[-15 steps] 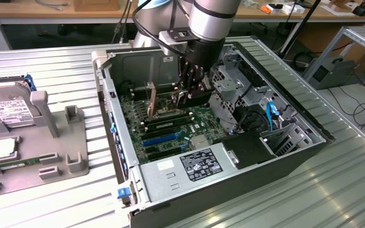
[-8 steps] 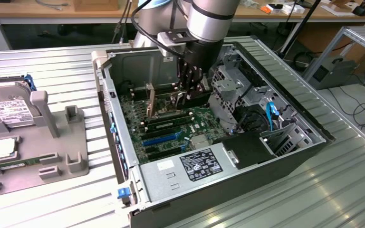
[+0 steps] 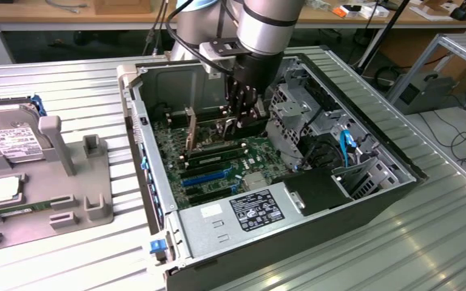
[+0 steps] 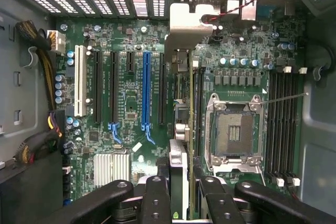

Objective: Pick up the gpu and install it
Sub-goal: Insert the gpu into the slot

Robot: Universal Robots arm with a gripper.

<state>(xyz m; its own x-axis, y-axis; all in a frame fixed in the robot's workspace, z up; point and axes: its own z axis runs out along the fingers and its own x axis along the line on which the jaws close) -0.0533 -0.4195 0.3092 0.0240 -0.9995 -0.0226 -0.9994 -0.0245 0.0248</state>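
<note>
In the wrist view the gripper (image 4: 181, 184) sits nearest, its black fingers (image 4: 156, 199) clamped on the gpu (image 4: 182, 129), which stands on edge between the jaws and runs toward 12 o'clock, its silver bracket (image 4: 190, 22) at the far end against the vented rear wall. The card hangs over the motherboard (image 4: 236, 56), with the blue slot (image 4: 146, 87) at its 9 o'clock and the empty processor socket (image 4: 232, 132) at its 3 o'clock. In the exterior view the arm (image 3: 253, 36) reaches down into the open computer case (image 3: 363, 200); the hard drive (image 3: 10, 136) stands well apart at 9 o'clock on a grey fixture (image 3: 95, 209).
</note>
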